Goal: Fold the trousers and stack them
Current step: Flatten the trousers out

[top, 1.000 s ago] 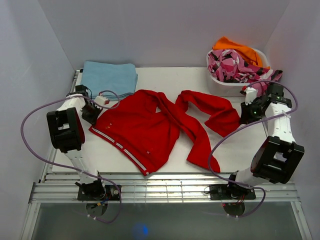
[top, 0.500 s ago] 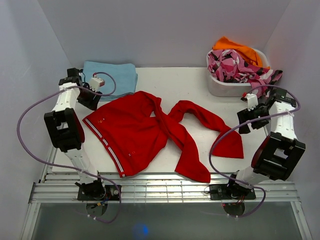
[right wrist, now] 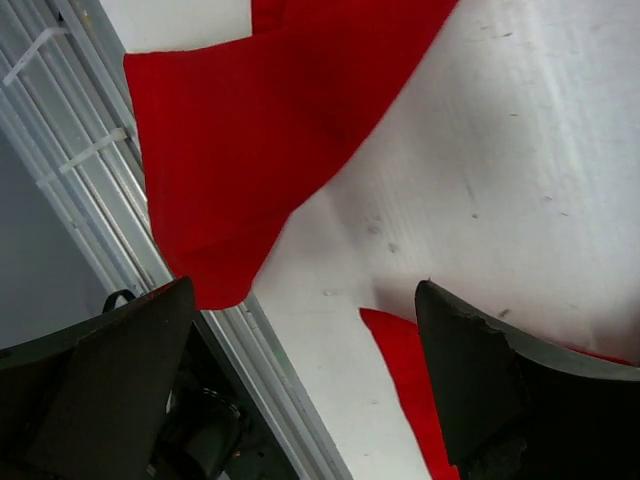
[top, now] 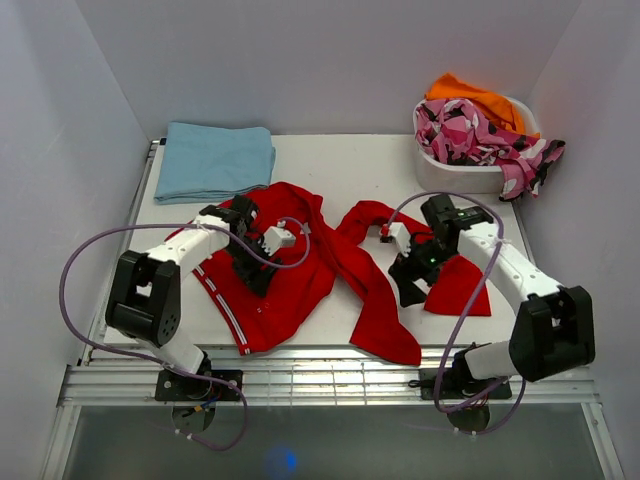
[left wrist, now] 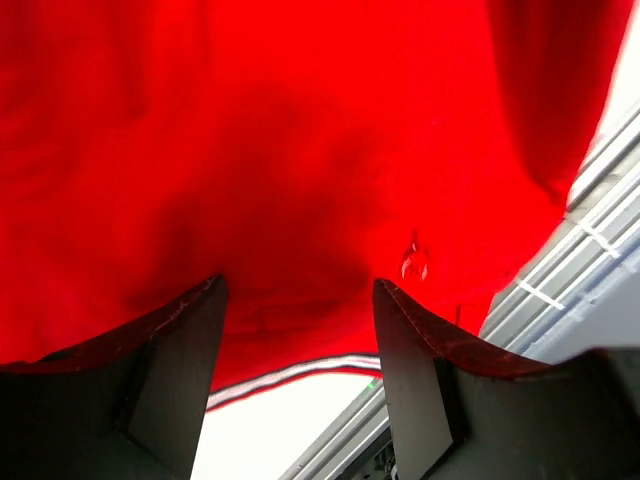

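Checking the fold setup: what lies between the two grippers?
The trousers. In the top view, one twisted leg runs down between the left gripper and the right gripper. Both grippers are open.

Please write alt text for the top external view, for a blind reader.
Red trousers lie crumpled on a white table, the left claw over their wide part and the right claw between the two legs. A folded light blue garment lies far left; a basket of clothes stands far right.
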Action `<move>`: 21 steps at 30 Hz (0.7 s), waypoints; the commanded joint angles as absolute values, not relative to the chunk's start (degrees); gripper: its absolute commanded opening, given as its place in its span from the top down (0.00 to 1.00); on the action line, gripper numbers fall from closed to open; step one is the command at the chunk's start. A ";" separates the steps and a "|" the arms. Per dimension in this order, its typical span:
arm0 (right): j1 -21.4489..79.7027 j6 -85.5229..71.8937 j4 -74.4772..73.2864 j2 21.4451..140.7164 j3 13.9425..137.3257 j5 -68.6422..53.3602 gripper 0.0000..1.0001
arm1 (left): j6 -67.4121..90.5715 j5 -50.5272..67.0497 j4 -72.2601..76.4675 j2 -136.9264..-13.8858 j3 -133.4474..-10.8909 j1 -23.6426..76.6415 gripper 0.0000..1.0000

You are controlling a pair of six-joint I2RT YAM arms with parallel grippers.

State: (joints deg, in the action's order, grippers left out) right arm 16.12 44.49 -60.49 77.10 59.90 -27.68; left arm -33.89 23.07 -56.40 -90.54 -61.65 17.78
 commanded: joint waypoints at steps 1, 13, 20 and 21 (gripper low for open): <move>20.38 36.13 -53.27 80.50 58.19 -28.21 0.04 | -30.85 19.35 -51.77 -91.84 -60.04 20.64 0.30; 16.36 35.48 -49.03 84.03 59.75 -22.33 0.92 | -52.80 2.19 -46.93 -90.45 -41.05 16.37 0.60; -4.29 48.24 -60.73 82.88 73.90 -20.48 0.92 | -77.49 1.41 -46.24 -84.20 -40.69 0.20 0.67; -5.61 48.86 -60.91 83.23 75.57 -20.22 0.92 | -83.35 1.58 -45.97 -83.85 -40.78 -1.83 0.68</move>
State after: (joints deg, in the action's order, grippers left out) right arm -1.80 42.41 -55.77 84.79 70.11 -22.02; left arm -64.69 11.11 -45.52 -82.61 -44.40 3.79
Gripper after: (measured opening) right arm 0.083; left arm 0.339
